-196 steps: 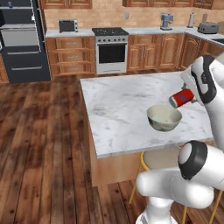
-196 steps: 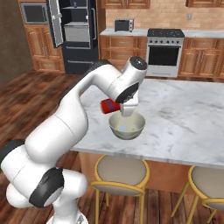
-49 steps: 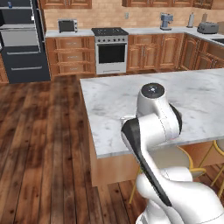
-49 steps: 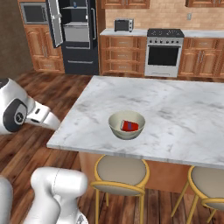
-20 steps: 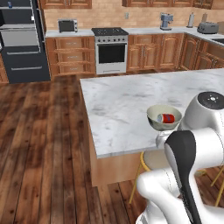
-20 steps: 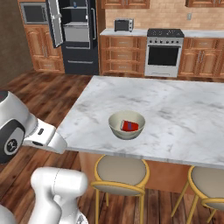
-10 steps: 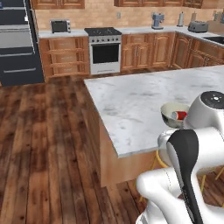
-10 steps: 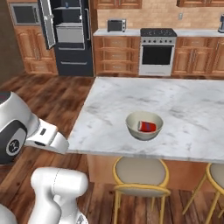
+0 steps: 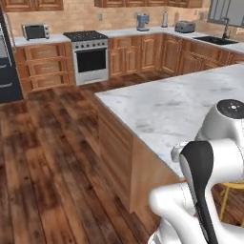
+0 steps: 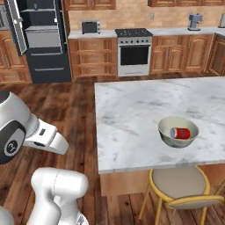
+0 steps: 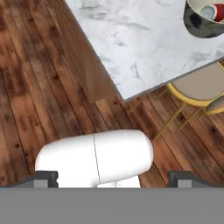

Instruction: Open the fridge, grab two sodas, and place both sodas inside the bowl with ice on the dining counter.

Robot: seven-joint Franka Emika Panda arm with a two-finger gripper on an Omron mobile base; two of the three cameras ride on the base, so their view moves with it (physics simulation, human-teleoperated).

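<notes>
gripper (image 11: 113, 177): jaws wide apart, holding nothing | red can (image 10: 180, 133): lying in bowl (image 10: 167, 126) | bowl: on counter (image 10: 132, 114)

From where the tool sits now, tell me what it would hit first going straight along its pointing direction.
Most likely the wooden floor beside the dining counter. The open tool looks down over bare boards, with the counter's edge off to one side; depth is hard to judge.

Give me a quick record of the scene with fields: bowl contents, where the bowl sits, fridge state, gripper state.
bowl contents: one red soda lying in the bowl
bowl location: on the dining counter, near its front edge, above a yellow-legged stool
fridge: door open, shelves visible
gripper: open, holding nothing, over the wooden floor
</notes>
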